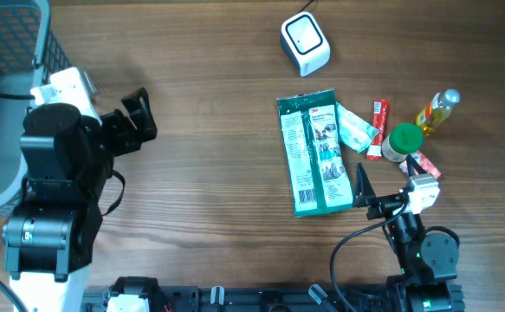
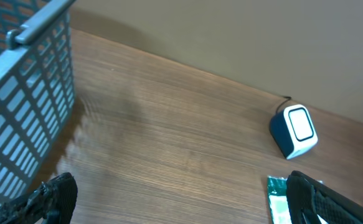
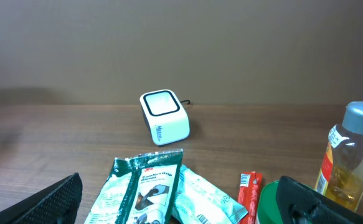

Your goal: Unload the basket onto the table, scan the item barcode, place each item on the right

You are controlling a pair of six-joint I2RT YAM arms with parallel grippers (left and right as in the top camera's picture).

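Brown wooden table (image 1: pixel 209 173) bore all. Grey wire basket (image 1: pixel 1 52) stood upper left. Long green-and-white glove packet (image 1: pixel 315 152) lay flat right of centre, untouched. Left gripper (image 1: pixel 139 115), left of centre, gaped wide, empty. Right gripper (image 1: pixel 362 192), lower right, likewise. White boxy barcode scanner (image 1: pixel 305 43) sat top centre-right

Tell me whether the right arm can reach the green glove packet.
Probably yes: the right gripper stands open close beside the green glove packet, nothing lying between them.

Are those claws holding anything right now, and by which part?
Nothing is held. The left gripper stands open near the basket; the right gripper stands open beside the green packet, nothing between its fingers.
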